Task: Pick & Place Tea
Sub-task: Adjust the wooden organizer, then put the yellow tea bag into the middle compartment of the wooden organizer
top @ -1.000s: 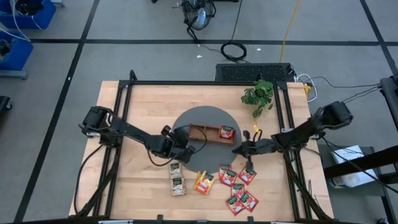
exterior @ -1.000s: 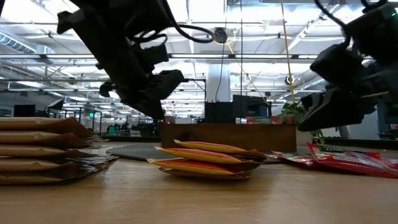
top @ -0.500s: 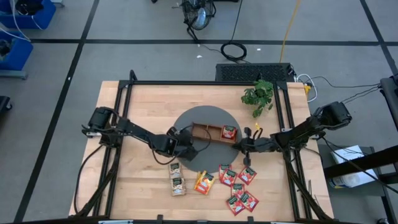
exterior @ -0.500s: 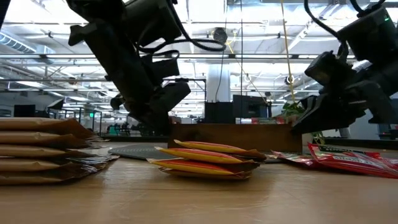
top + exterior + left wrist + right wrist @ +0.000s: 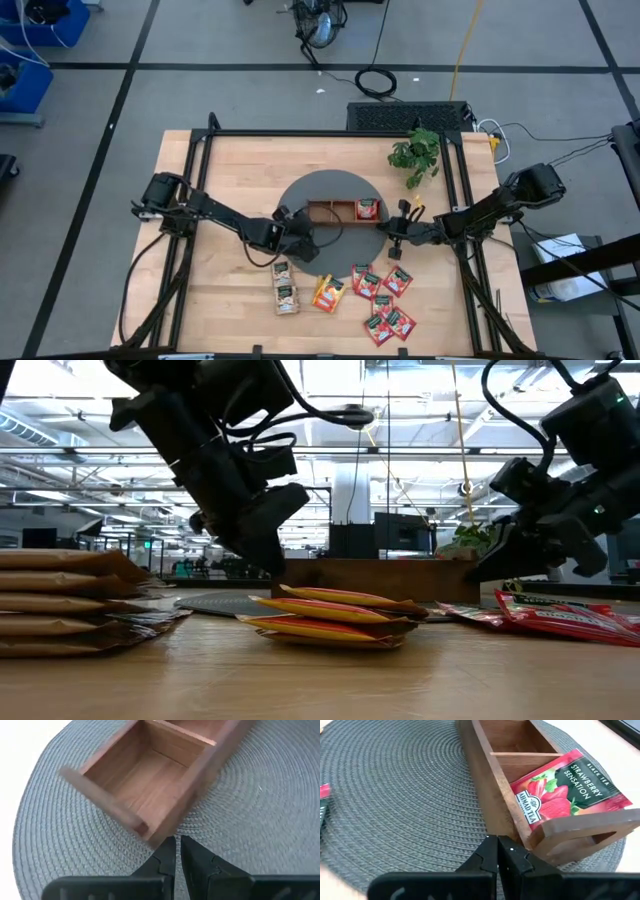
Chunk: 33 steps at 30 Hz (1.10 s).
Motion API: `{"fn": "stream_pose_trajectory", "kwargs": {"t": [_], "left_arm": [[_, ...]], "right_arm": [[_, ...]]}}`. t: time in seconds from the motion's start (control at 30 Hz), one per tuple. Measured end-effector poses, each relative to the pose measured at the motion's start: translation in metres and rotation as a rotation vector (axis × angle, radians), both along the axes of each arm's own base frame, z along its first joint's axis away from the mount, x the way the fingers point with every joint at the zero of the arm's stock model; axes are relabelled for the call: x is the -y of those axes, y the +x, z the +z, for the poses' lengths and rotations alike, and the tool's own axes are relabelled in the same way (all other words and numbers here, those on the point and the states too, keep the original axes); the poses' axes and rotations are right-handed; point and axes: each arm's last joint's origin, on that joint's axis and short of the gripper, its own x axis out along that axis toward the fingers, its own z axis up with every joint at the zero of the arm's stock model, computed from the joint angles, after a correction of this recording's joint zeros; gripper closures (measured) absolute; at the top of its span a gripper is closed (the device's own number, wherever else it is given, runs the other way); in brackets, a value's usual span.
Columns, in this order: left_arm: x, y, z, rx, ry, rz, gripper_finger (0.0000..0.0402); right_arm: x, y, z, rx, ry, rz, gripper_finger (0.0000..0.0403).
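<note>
The tea lies near the table's front: cream sachets (image 5: 285, 286), orange-yellow ones (image 5: 328, 292) and several red ones (image 5: 382, 302). One red sachet (image 5: 562, 787) lies tilted in the right compartment of the wooden tray (image 5: 340, 210), which stands on a round grey mat (image 5: 300, 195). My left gripper (image 5: 177, 851) is shut, slanting down at the near corner of the tray's left end (image 5: 146, 829). My right gripper (image 5: 498, 849) is shut beside the tray's near long wall, by its right end. Neither gripper holds a sachet. My left gripper has its shut fingertips (image 5: 169, 846) right at the foot of the tray's left near corner (image 5: 152, 839), slanting down from the near left; whether they touch it I cannot tell. My right gripper's shut fingertips (image 5: 512, 847) stand against the foot of the tray's near long wall (image 5: 509, 831) close to its right end, coming from the right at a low slant; whether they press it I cannot tell.
A potted plant (image 5: 415, 152) stands at the table's far right. The sachet piles (image 5: 330, 615) fill the near middle of the table. Black frame rails (image 5: 195, 200) run along the left and right sides.
My left gripper has moved a little toward the right, down to the tray's left end, and has rolled at the wrist. My right gripper has swung its fingers toward the far edge, up to the tray's right end. Both have stayed shut.
</note>
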Motion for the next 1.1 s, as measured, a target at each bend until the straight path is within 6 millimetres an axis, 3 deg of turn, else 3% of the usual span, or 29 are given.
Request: {"fn": "stream_pose_trajectory", "kwargs": {"t": [0.1, 0.37, 0.57, 0.77, 0.93, 1.1], "left_arm": [[0.007, -0.001, 0.01, -0.021, 0.046, -0.095, 0.0367], [0.048, -0.009, 0.046, 0.122, 0.136, -0.253, 0.0367], [0.094, -0.015, 0.032, 0.171, -0.008, -0.423, 0.0367], [0.131, -0.018, 0.033, 0.281, 0.055, -0.632, 0.0367], [0.142, -0.018, 0.039, 0.362, 0.016, -0.67, 0.0367], [0.143, -0.01, 0.013, 0.337, -0.017, -0.68, 0.0367]], "right_arm": [[-0.003, 0.001, 0.002, 0.011, 0.005, 0.059, 0.0403], [-0.016, 0.002, 0.016, 0.09, -0.026, 0.198, 0.0402], [-0.04, 0.021, 0.044, 0.128, 0.107, 0.376, 0.0385], [-0.075, 0.056, 0.075, -0.019, 0.162, 0.444, 0.0352], [-0.104, 0.079, 0.063, -0.069, 0.319, 0.608, 0.0309], [-0.102, 0.093, 0.043, -0.056, 0.362, 0.59, 0.0265]]}}
